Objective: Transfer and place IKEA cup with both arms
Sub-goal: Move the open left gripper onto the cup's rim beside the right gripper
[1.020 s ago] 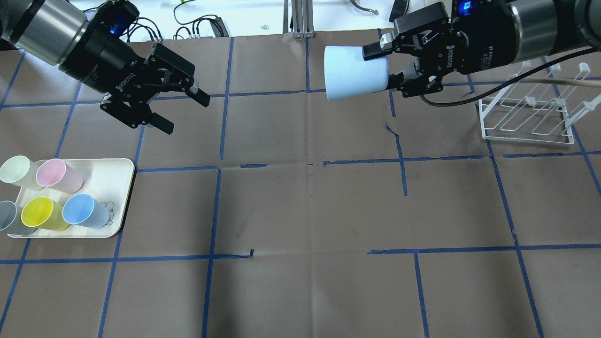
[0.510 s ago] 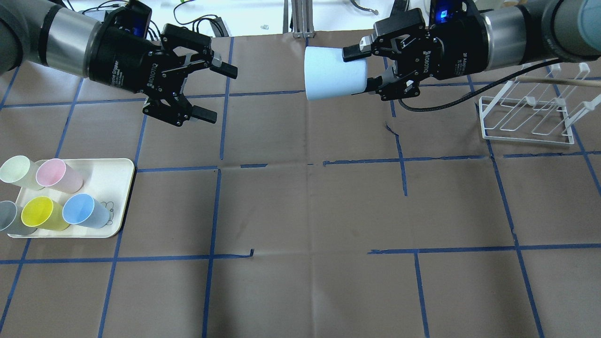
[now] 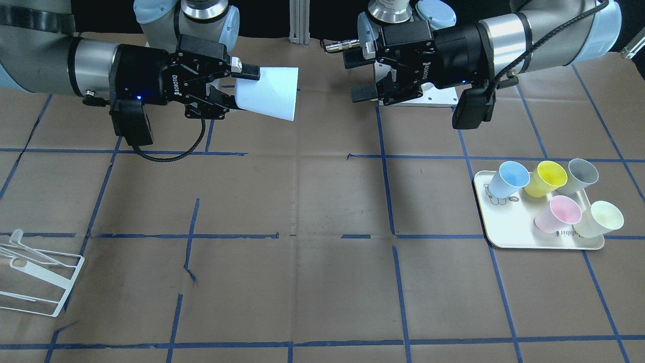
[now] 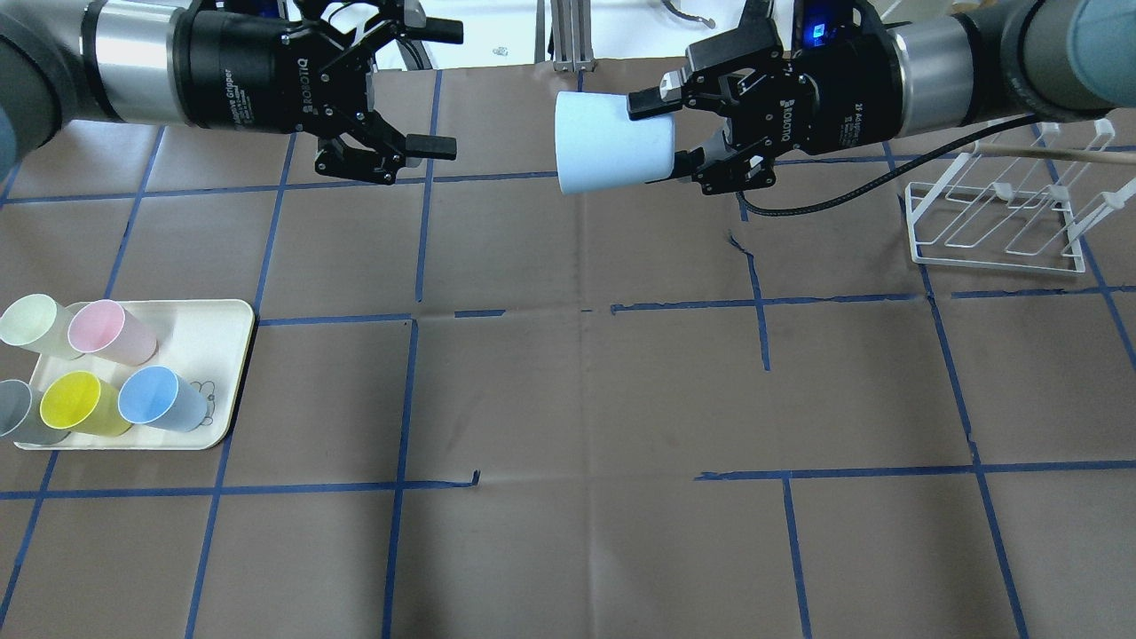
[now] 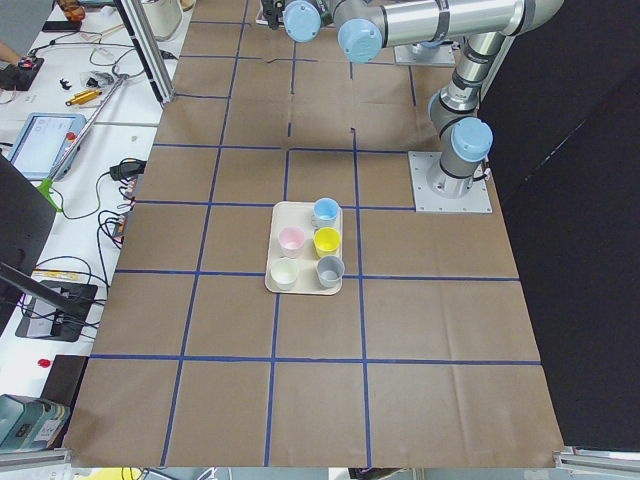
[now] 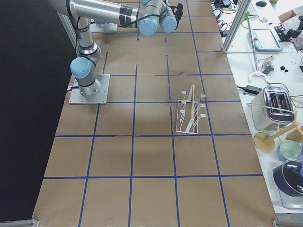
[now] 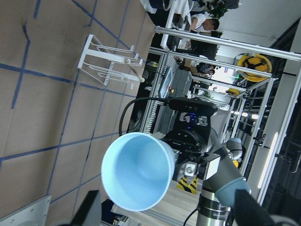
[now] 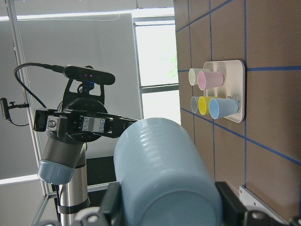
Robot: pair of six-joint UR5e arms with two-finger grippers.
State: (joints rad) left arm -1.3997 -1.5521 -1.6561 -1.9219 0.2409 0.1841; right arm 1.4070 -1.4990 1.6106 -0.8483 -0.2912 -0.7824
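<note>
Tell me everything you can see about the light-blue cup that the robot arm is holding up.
The IKEA cup is a small, pale light-blue tumbler, plastic by its look, tapered and handleless; the left wrist view shows an empty, equally blue inside. It lies on its side in the air above the table. The right gripper is shut on its narrow base end, one finger on each side. Its wide open mouth faces the open left gripper, which does not touch it.

I've got a brown-papered table (image 4: 586,390) gridded in blue tape, a cluttered white workbench (image 6: 241,64) running alongside it, and bright windows (image 8: 155,56) glowing in the background.
</note>
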